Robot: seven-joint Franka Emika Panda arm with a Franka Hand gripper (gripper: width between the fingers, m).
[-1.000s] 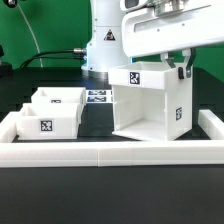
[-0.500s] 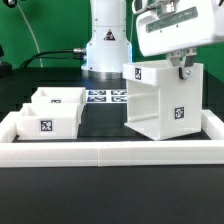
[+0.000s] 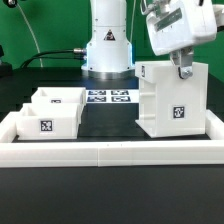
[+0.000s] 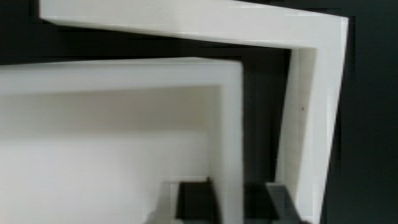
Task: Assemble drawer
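Observation:
The white drawer casing (image 3: pixel 170 105) stands upright on the black table at the exterior view's right, a square tag on its front and one high on its left side. My gripper (image 3: pixel 183 69) comes down from above and is shut on the casing's upper wall edge. In the wrist view the casing wall (image 4: pixel 228 120) runs between my two dark fingers (image 4: pixel 196 203), with my gripper (image 4: pixel 242 203) closed on it. Two small white trays sit at the exterior view's left, one in front (image 3: pixel 44 121) and one behind (image 3: pixel 58 98), each tagged.
A long low white rail (image 3: pixel 110 152) runs along the front and up both sides of the work area. The marker board (image 3: pixel 108 97) lies flat at the back centre, in front of the robot base (image 3: pixel 108 45). The casing stands close to the right side rail.
The gripper has carried the casing toward the exterior view's right and turned it, so its open side no longer faces the camera. The trays have not moved.

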